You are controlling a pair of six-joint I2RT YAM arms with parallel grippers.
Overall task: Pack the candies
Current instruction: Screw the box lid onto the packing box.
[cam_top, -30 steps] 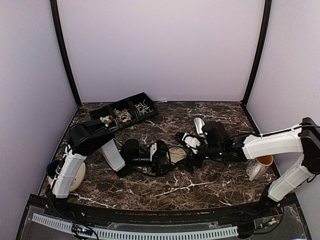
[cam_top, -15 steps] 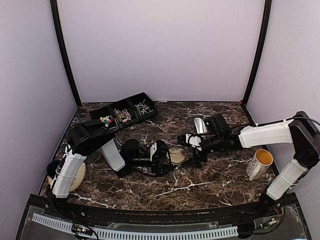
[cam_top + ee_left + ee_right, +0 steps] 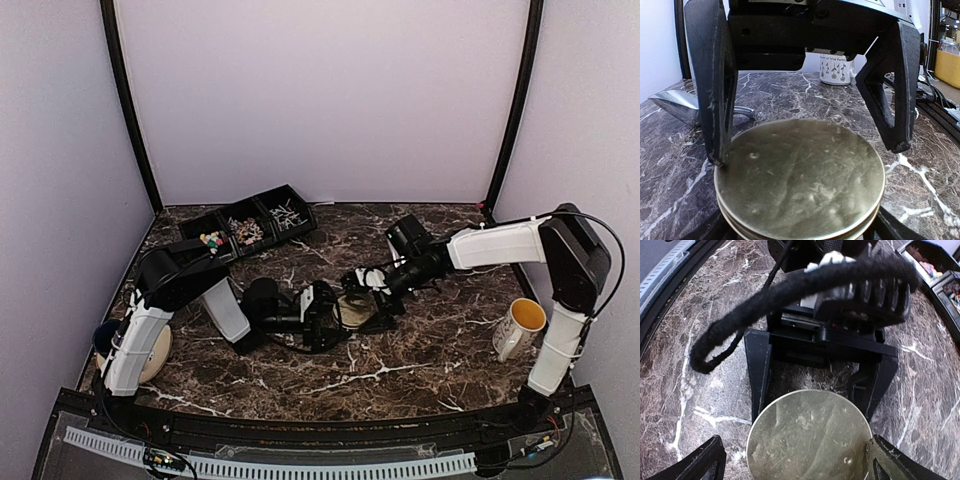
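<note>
1. Where the left arm is bolted down, a flat beige disc [image 3: 155, 352] lies just beside its base (can't tell what it is).
2. Back-left on the marble table [image 3: 400, 370]: a black compartment tray [image 3: 240, 206]. The candies [image 3: 213, 240] are in its compartments, with the colourful ones at the left end and whitish ones in the two to the right.
3. The left gripper [image 3: 807, 154] is low at table centre, grasping a round gold tin [image 3: 800, 195]. Its fingers [image 3: 715, 100] sit on opposite sides of the tin. One is pressed against the rim and the other is at the far edge (right wrist view shows both against the lid's sides).
4. The tin has its lid on and is well apart from the tray, with no candy on it.
5. The right gripper [image 3: 796, 440] faces the left one across the tin. It is released, fingers [image 3: 705, 465] spread wide either side of the lid. One finger stands clear of the rim and the other is just beside it.
6. A silver scoop [image 3: 682, 105] lies on the marble near the tin (seen from the left wrist only).
7. A white mug [image 3: 520, 325] stands upright near the right arm's base, well apart from the tin.
</note>
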